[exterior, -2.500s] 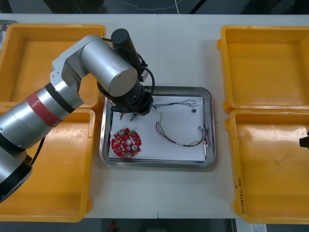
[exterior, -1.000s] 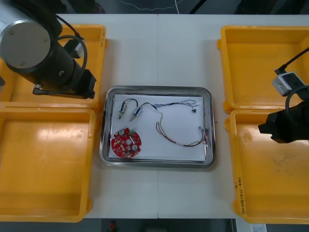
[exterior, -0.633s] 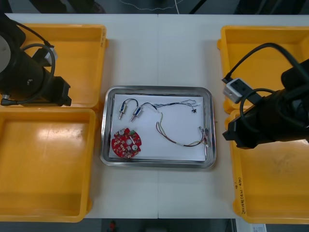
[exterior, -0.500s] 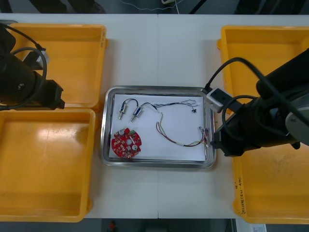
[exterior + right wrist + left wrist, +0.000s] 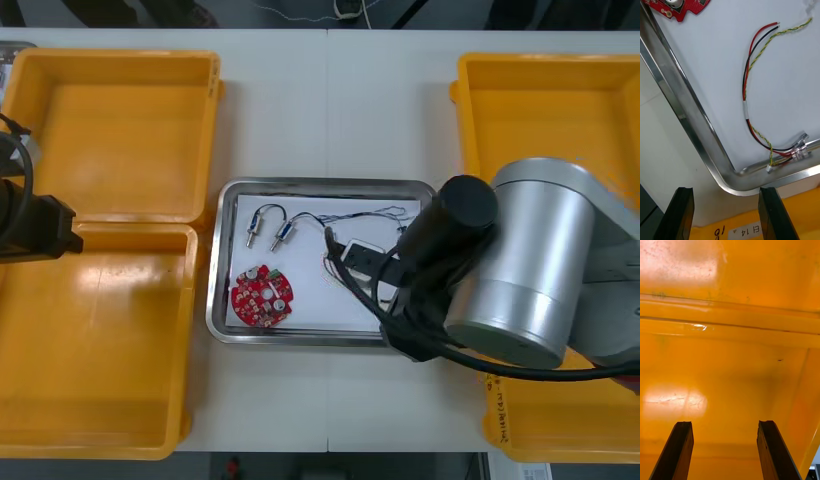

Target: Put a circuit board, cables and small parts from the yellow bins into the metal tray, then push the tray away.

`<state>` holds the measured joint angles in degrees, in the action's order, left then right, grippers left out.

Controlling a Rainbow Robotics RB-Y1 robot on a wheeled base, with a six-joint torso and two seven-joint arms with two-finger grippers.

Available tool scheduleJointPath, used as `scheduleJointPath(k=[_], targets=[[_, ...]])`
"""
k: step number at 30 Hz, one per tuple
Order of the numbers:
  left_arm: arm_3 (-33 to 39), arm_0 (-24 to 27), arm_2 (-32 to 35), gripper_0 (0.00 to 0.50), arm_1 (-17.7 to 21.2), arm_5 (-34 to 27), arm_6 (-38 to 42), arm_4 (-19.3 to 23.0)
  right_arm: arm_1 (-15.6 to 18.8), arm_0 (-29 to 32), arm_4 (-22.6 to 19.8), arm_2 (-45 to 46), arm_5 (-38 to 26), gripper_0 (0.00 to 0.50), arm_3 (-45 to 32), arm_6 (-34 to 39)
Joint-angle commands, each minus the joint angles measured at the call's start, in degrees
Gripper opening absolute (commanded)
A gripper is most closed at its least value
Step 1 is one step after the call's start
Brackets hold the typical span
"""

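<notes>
Since the right gripper (image 5: 725,195) hangs with its two fingers wide apart and nothing between them, just outside the near right corner of the metal tray (image 5: 677,105), the next job looks like the push. A push at a corner could go wrong. The tray may turn round instead of sliding straight away, because one side gets all the force. The tray's rim is low, round and shiny, so a finger could slip up over it and land inside. That would be bad for the red and yellow cable (image 5: 747,97). Its clear plug (image 5: 801,148) lies right on the rim by that corner and could get squashed or dragged out. A fast shove could also make the light things inside the tray slide about.

The tray sits in the middle of the table (image 5: 330,100), with yellow bins (image 5: 120,130) on both sides of it. It is white inside. The round red circuit board (image 5: 262,295) lies flat in the tray's near left part. A black cable (image 5: 268,207) with two small metal parts (image 5: 250,238) lies in the tray's far left part. The left gripper (image 5: 724,425), its fingers apart too and holding nothing, waits well off to the tray's left, over a yellow bin.
</notes>
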<state>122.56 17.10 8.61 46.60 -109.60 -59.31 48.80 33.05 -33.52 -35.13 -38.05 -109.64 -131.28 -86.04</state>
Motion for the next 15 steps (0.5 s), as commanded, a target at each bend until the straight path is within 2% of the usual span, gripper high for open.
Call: scheduleJointPath(k=[1, 5, 15], targets=[[3.1, -3.5, 3.6, 0.500, 2.6, -0.4, -4.1, 1.0, -3.3, -4.6, 4.1, -7.2, 2.9, 0.500, 2.3, -4.0], [4.0, -5.5, 4.9, 0.500, 2.6, -0.4, -4.5, 1.2, -4.5, -6.4, 5.2, -11.3, 6.2, 0.500, 4.9, -5.2], [4.0, -7.2, 6.2, 0.500, 2.6, -0.4, -5.4, 1.0, -5.1, -8.8, 6.6, -19.1, 14.7, 0.500, 9.1, -7.3]])
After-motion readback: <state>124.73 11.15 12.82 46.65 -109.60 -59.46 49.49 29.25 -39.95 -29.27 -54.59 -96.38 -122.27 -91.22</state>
